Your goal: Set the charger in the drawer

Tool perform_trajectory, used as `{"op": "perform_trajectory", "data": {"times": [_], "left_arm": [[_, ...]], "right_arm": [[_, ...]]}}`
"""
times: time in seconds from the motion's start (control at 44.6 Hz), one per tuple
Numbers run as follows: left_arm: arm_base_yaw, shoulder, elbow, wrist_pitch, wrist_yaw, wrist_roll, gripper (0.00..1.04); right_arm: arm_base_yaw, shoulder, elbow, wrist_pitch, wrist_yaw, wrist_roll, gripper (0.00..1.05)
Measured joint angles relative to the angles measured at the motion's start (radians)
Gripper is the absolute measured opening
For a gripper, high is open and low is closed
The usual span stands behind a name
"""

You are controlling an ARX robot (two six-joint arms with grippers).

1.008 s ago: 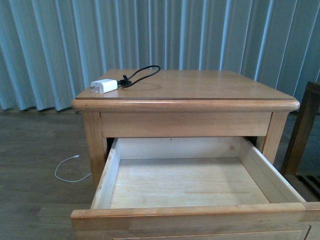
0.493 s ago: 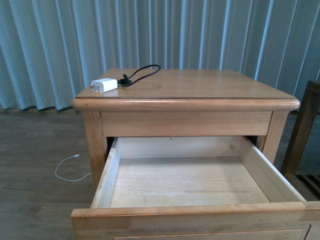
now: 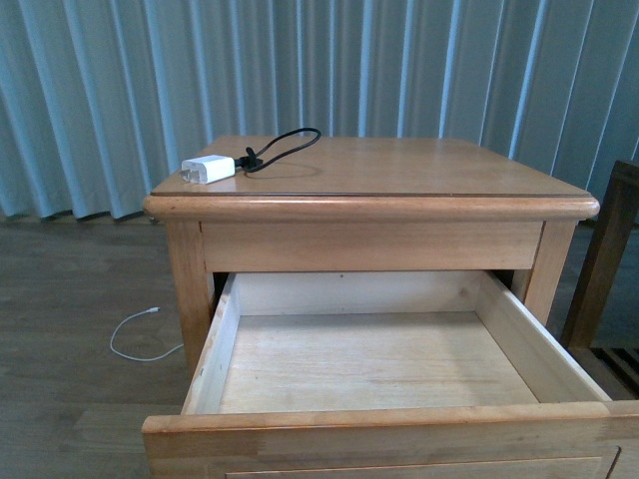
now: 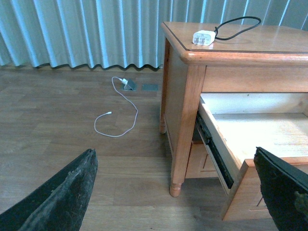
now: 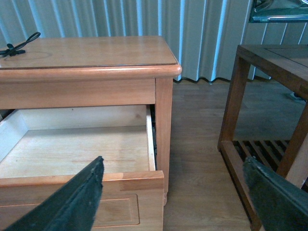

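The charger (image 3: 209, 169), a small white plug block with a looped black cable (image 3: 285, 147), lies on the near-left corner of the nightstand top (image 3: 419, 170). The left wrist view shows the charger (image 4: 203, 37) there too; the right wrist view catches only the black cable (image 5: 17, 45). Below the top, the drawer (image 3: 369, 364) is pulled out and empty inside. Neither arm appears in the front view. My left gripper (image 4: 175, 192) hangs open, held back in front of the stand, toward its left. My right gripper (image 5: 175, 197) is open, short of the drawer's right front corner (image 5: 144, 180).
A thin white cable (image 4: 115, 113) lies on the wood floor left of the nightstand, running to a floor socket (image 4: 129, 85). A dark wooden table with a slatted shelf (image 5: 269, 110) stands close on the right. Blue curtains (image 3: 329, 60) hang behind.
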Motion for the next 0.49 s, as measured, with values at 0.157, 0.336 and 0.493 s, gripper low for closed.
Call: {"op": "perform_trajectory", "data": {"times": [0.157,0.336,0.493], "left_arm": [[0.0,0.0,0.0,0.0,0.0,0.0,0.99],[-0.08,0.038,0.0,0.059,-0.22,-0.09,0.99],[-0.219,0.085,0.001,0.111,-0.629,-0.333,0.99]], "right_arm": [[0.0,0.0,0.0,0.0,0.0,0.0,0.96],[0.0,0.0,0.0,0.0,0.0,0.0,0.96],[0.0,0.0,0.0,0.0,-0.001,0.0,0.96]]}}
